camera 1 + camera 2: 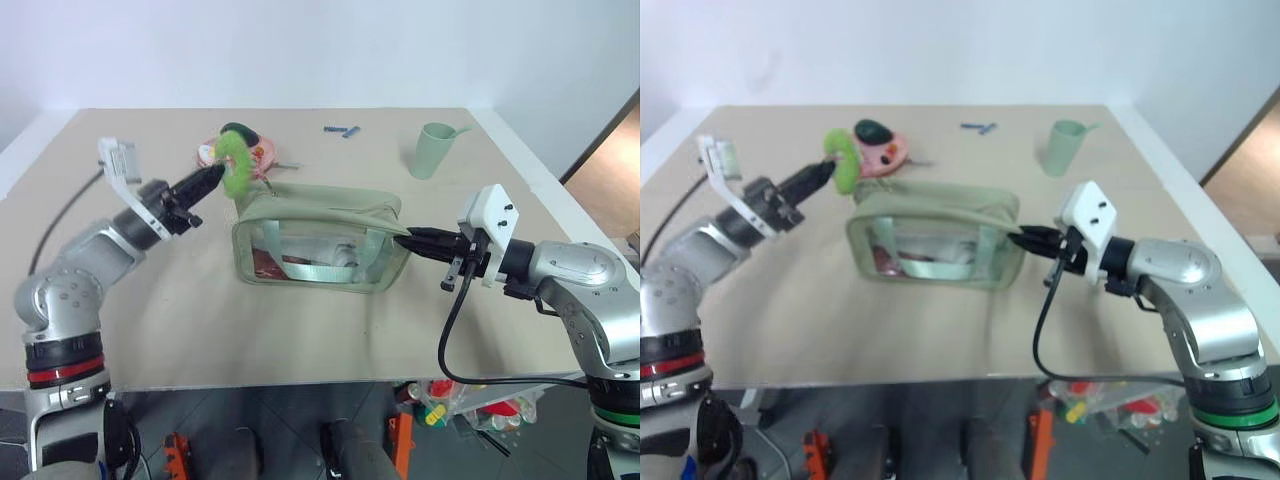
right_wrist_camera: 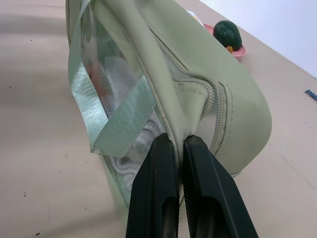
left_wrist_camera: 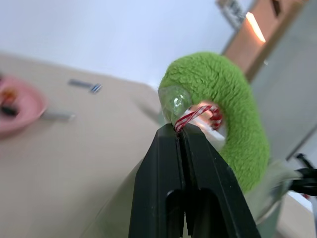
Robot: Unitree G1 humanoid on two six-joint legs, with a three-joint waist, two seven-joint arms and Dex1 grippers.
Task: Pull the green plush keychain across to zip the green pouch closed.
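nearest, the right pincer (image 1: 412,238) was clenched on the fabric at the right end of the green pouch (image 1: 320,238), a soft, light bag that looked likely to slump or slide on the worktop (image 1: 200,320) unless that end was held taut. farther off at its left end, the left pincer (image 1: 212,176) was pinched shut on the thin reddish cord (image 3: 195,115) of the green plush keychain (image 1: 236,163), held up above the pouch's left corner. the fuzzy ring seemed squashy and weightless, so the cord close to the zip was probably the surer hold, though it looked thin enough to slip.

A lab-like test room: beige table (image 1: 300,330) against plain white walls, toy bin (image 1: 470,400) beneath
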